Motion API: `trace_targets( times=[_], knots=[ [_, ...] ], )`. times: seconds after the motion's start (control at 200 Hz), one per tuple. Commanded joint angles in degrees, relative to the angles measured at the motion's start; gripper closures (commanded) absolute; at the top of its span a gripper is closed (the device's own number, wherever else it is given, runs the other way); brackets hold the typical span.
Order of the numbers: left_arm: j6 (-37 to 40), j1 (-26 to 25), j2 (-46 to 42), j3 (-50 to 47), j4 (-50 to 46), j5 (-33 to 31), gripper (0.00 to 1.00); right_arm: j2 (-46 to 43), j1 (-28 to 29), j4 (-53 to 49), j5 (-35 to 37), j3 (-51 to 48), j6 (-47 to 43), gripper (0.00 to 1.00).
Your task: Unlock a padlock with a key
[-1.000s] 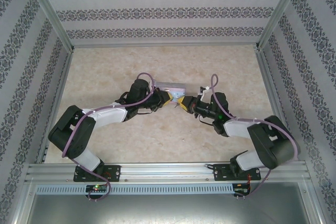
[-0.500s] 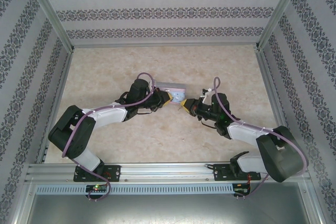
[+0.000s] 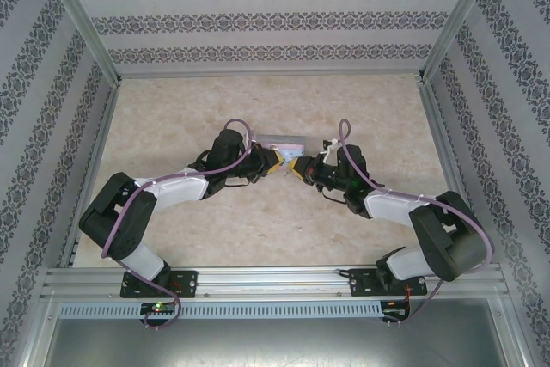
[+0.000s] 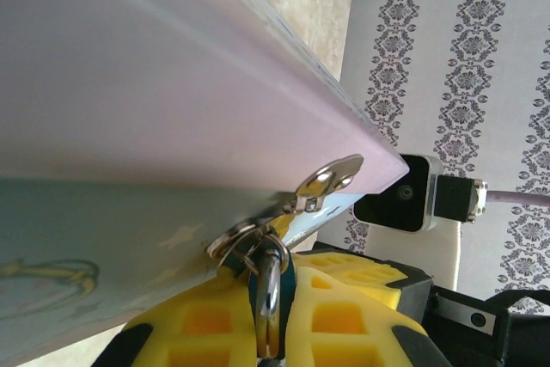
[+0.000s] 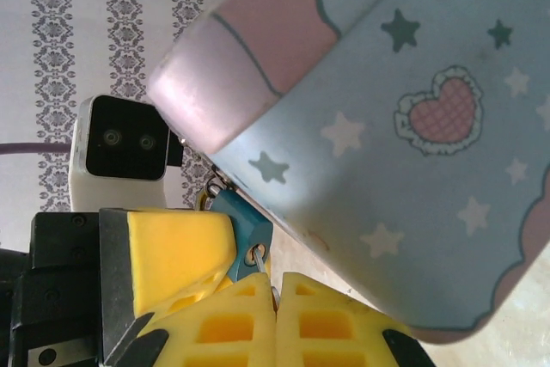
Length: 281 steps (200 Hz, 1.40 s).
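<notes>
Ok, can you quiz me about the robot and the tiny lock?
1. True or false: the left gripper clamps the padlock.
2. The padlock's body is: A red, B teal, C black?
3. Which gripper pinches the key?
Key: 1 true. 2 B. 3 the right gripper.

Most of key (image 5: 260,258) hidden between right fingers (image 5: 331,326)
</notes>
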Motion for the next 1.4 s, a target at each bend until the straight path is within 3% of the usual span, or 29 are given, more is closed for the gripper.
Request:
trace_targets(
  times=[0.0, 0.54, 0.789, 1.064, 1.399],
  knots=[
    [-1.56, -0.34, -0.14, -1.08, 1.46, 1.91, 1.0, 1.0, 0.84, 2.01, 0.45, 1.49, -0.93, 1.0],
    [-0.94, -0.34, 0.0, -1.54, 1.53, 2.36, 1.0, 3.24, 1.69, 4.07, 1.12, 2.96, 0.9, 1.0],
    [-1.14, -0.34, -0.12, -1.81, 2.51, 3.03, 1.0, 6.99, 1.8, 13.71, -0.08, 3.3, 6.04, 1.0],
    [-8.82, -0.34, -0.01, -2.96, 12.78, 6.02, 1.0, 13.71, 0.27, 24.9, -3.07, 4.11, 12.04, 1.0],
    [-11.41, -0.36, -1.19, -2.96, 15.22, 9.18, 1.0, 14.24, -2.42, 22.74, -8.23, 7.68, 7.32, 1.0]
  ],
)
